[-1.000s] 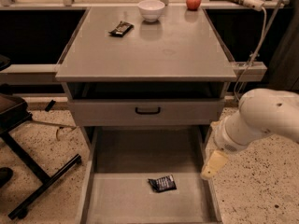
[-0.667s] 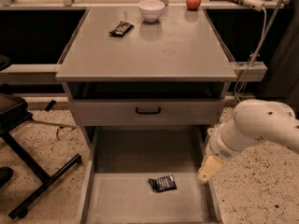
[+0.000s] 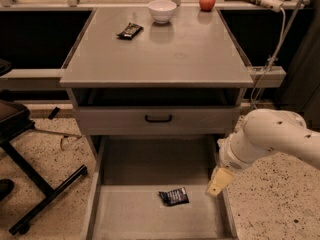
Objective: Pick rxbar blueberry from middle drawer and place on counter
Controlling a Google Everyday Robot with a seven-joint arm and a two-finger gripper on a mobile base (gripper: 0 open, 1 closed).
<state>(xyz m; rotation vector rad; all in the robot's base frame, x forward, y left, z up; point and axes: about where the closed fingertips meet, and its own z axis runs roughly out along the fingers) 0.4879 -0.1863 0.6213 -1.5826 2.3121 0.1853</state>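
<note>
The rxbar blueberry (image 3: pixel 174 197), a small dark wrapper with pale print, lies flat on the floor of the open middle drawer (image 3: pixel 125 216), near the middle and slightly right. My gripper (image 3: pixel 220 182), pale yellow at the tip of the white arm (image 3: pixel 270 139), hangs over the drawer's right wall, right of the bar and a little above it. It holds nothing that I can see. The grey counter (image 3: pixel 165 54) is the cabinet top above.
On the counter are another dark-wrapped bar (image 3: pixel 130 31), a white bowl (image 3: pixel 162 10) and a red apple (image 3: pixel 207 1). A drawer front with a black handle (image 3: pixel 158 118) sits above the open drawer. A black chair base (image 3: pixel 35 184) stands at the left.
My gripper has moved slightly down and left, closer to the drawer's right wall. The bar has not moved.
</note>
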